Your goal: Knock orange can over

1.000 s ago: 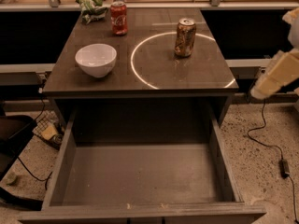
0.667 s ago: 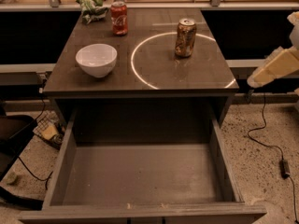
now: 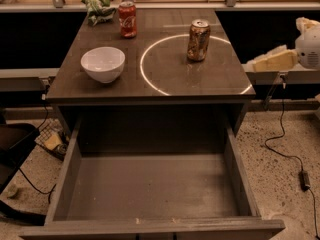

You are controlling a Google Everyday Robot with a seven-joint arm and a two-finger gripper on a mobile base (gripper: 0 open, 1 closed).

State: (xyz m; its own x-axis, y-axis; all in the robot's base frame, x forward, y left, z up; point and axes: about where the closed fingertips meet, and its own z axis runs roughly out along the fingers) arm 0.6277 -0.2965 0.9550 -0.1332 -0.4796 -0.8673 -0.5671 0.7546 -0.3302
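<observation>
- one orange can stands upright on the counter, at about 2 to 3 o'clock on its top, inside the white ring.
- my gripper hangs past the counter's right edge at 3 o'clock, well apart from the can; it is open.
- a red cola can stands at 11 o'clock and a white bowl at 9 o'clock.
- the drawer stands pulled out at 6 o'clock.
</observation>
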